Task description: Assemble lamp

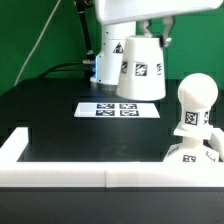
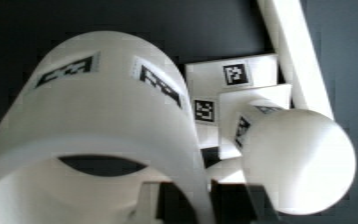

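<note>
We see gripper (image 1: 147,30) holding shade (image 1: 140,69) aloft, clear of table (image 1: 50,110), bulb (image 1: 193,103) on base (image 1: 190,155) by front wall (image 1: 110,178).

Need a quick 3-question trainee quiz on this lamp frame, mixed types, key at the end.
1. True or false: the shade rests on the table.
2. Multiple choice: in the exterior view, the bulb stands where? A) on the base at the exterior view's right; B) on the marker board; C) inside the shade.
3. Fill in: the tagged flat white strip below the raised shade is the ______.

Key: 1 false, the shade hangs raised under the gripper, jaws largely hidden. 2 A. 3 marker board.
</note>
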`<control>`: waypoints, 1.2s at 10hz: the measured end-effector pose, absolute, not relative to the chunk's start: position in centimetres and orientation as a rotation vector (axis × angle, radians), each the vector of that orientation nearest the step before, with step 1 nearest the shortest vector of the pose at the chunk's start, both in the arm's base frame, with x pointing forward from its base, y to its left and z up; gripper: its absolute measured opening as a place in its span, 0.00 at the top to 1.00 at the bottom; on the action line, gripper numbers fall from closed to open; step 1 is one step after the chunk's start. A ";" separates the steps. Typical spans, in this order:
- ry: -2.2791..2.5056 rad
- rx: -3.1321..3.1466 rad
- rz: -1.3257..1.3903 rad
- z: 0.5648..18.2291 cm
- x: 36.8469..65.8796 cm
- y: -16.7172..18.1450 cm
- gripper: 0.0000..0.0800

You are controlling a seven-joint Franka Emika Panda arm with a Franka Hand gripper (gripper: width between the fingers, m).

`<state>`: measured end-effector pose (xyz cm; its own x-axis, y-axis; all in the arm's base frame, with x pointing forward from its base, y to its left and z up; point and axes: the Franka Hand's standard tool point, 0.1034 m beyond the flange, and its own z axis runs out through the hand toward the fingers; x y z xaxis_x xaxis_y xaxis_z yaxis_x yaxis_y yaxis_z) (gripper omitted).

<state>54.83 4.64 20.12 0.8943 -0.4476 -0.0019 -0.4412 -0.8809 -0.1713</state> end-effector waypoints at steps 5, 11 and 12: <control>0.765 -2.838 -0.024 25.6 59.1 8.0 0.94; 0.764 -2.865 -0.031 21.8 60.9 10.5 0.94; 0.765 -2.871 -0.030 20.7 60.7 10.5 0.94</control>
